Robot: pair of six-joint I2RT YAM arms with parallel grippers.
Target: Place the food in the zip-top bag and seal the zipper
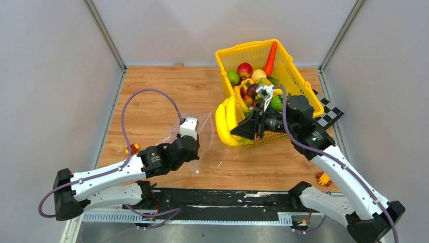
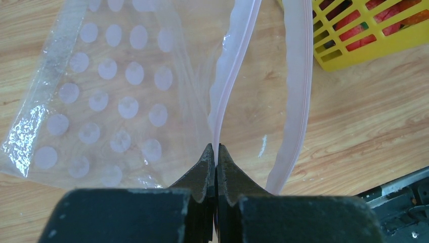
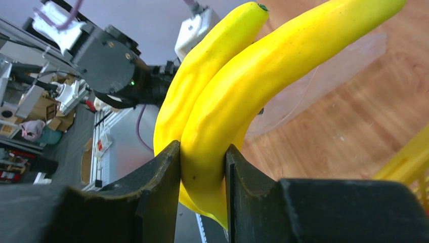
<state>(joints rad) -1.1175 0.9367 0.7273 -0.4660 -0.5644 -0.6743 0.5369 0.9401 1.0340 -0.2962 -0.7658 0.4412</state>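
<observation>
The clear zip-top bag (image 1: 188, 136) lies on the wooden table left of the basket; white dots mark its side (image 2: 109, 96). My left gripper (image 1: 192, 148) (image 2: 216, 152) is shut on one lip of the pale zipper (image 2: 227, 76). The other lip (image 2: 298, 96) curves away, so the mouth stands open. My right gripper (image 1: 242, 132) (image 3: 202, 167) is shut on a bunch of yellow bananas (image 1: 226, 121) (image 3: 238, 86) and holds it in the air between bag and basket. More toy food, a red apple (image 1: 245, 69) and a carrot (image 1: 271, 58) among it, fills the basket.
The yellow plastic basket (image 1: 298, 86) stands at the back right, its corner also in the left wrist view (image 2: 364, 45). A checkered board (image 1: 328, 112) lies right of it. Grey walls close in the table on three sides. A black rail (image 1: 222, 200) runs along the near edge.
</observation>
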